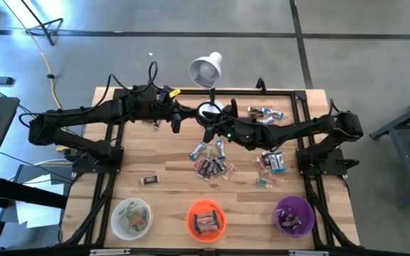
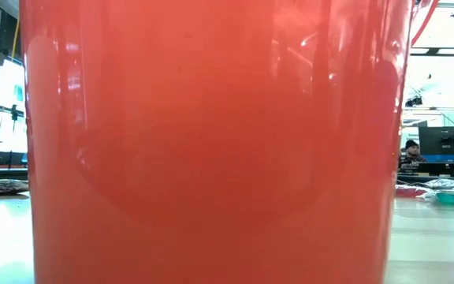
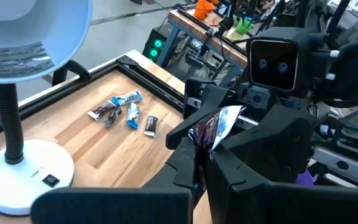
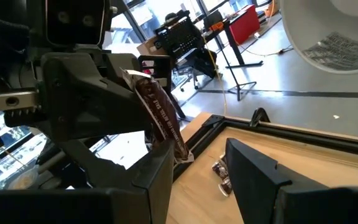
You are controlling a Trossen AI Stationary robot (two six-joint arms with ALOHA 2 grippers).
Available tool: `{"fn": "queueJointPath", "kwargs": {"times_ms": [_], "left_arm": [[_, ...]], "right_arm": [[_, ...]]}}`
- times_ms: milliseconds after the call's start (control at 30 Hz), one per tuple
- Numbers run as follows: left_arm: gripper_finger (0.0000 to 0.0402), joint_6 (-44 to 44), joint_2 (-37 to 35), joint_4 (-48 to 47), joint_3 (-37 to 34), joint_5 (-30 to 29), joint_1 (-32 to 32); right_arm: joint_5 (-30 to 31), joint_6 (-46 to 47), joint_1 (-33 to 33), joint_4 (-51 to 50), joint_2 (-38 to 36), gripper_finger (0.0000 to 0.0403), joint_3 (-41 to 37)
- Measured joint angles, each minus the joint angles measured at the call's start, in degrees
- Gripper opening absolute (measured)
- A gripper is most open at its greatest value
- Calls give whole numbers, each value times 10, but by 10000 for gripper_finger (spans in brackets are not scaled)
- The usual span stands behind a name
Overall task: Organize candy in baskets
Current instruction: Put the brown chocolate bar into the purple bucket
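- Left gripper (image 3: pixel 205 146) hangs just beside the base of the desk lamp (image 1: pixel 206 70), its fingers pressed together on one end of a dark brown candy (image 4: pixel 160 117), which stands up out of the pinch.
- Right gripper (image 4: pixel 199 158) faces it across the same spot by the lamp. Its fingers are spread, one on each side of the free end of the wrapper, and it is not clear whether either one touches it.
- This reads as a hand-over between the two arms, with the right side about to take the piece.
- To do it well, the right fingers should close on the body of the candy, not on the thin crimped tail, and the left should let go only once that hold is firm.
- The wrapper is slick and floppy, so a slow, square closing would help. A skewed one could twist the piece out.
- The loose candy (image 1: pixel 212 162) lies in heaps on the table in front of the lamp, with a few more pieces (image 1: pixel 263 112) off to its side.
- The white basket (image 1: pixel 117 212), orange basket (image 1: pixel 191 213) and purple basket (image 1: pixel 309 213) stand in a row at the table edge farthest from the lamp, each with some pieces in it. Brown pieces seem to belong in one of them, but which one cannot be told.
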Motion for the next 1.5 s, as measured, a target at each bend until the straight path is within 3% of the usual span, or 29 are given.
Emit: {"fn": "queueJointPath", "kwargs": {"times_ms": [867, 1067, 1500], "left_arm": [[0, -2, 0, 42, 0, -3, 11], [0, -2, 3, 38, -1, -25, 11], [0, -41, 4, 69, 0, 16, 2]], "right_arm": [[-3, 2, 0, 49, -1, 145, 0], [-45, 8, 2, 62, 0, 145, 0], [-32, -17, -9, 63, 0, 145, 0]]}}
